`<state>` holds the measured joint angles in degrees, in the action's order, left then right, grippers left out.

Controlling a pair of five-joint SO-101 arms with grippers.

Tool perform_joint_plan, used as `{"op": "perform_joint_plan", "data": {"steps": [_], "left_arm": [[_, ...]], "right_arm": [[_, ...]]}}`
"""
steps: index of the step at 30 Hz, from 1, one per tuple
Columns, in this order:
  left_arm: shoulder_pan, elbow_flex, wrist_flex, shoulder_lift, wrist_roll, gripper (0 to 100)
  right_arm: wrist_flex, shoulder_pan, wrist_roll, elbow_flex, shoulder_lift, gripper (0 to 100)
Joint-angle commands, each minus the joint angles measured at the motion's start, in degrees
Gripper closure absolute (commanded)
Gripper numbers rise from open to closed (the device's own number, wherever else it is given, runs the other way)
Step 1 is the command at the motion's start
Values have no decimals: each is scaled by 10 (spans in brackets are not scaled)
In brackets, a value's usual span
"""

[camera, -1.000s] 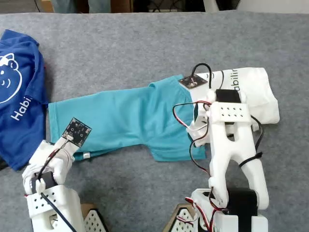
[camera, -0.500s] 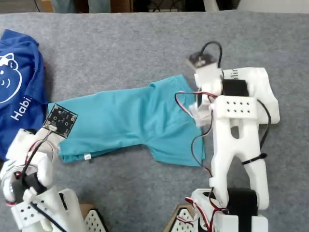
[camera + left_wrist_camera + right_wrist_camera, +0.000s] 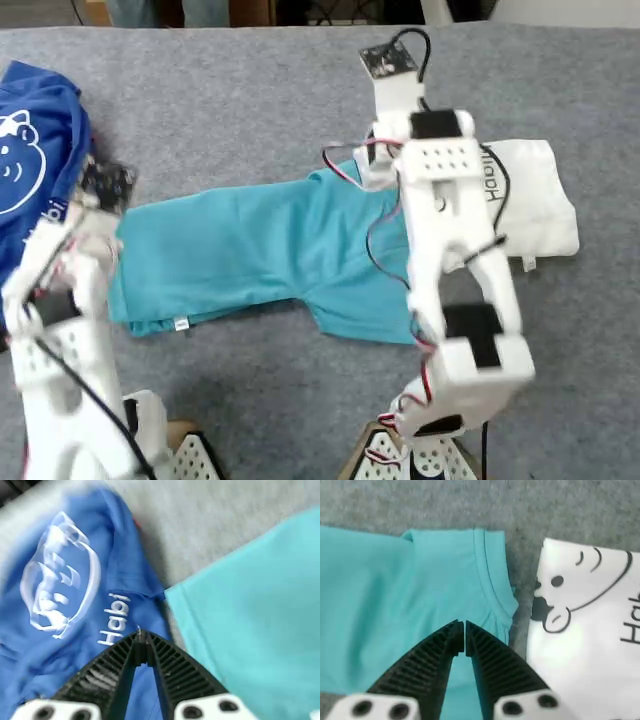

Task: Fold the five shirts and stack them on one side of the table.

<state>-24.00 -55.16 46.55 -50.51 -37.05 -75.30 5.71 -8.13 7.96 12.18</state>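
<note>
Bright, even overhead light with faint shadows.

There are three shirts on one table (image 3: 230,100), namely one blue shirt (image 3: 30,180), one teal shirt (image 3: 250,255) and one white shirt (image 3: 535,200), and two robot arms, the left arm (image 3: 60,330) and the right arm (image 3: 450,260), each bearing one gripper, the left gripper (image 3: 142,637) and the right gripper (image 3: 460,626).

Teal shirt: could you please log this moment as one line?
teal shirt flat mid-table; white shirt folded beside it; left gripper shut over blue shirt; right gripper shut over teal shirt
</note>
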Motion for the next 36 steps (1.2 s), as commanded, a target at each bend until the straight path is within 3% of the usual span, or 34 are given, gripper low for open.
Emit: {"op": "perform_joint_plan", "data": {"steps": [1, 7, 16, 20, 36], "left_arm": [[12, 86, -57, 164, 44, 970], [14, 165, -174, 396, 104, 970], [15, 306, -116, 615, 119, 971], [1, 308, -92, 632, 71, 972], [-64, 308, -91, 615, 71, 972]], "right_arm": [[9, 10, 14, 115, 85, 985], [0, 10, 15, 253, 246, 985], [-62, -7, 15, 454, 430, 985], [-95, -30, 11, 533, 495, 985], [-253, -24, 11, 844, 617, 985]]}}
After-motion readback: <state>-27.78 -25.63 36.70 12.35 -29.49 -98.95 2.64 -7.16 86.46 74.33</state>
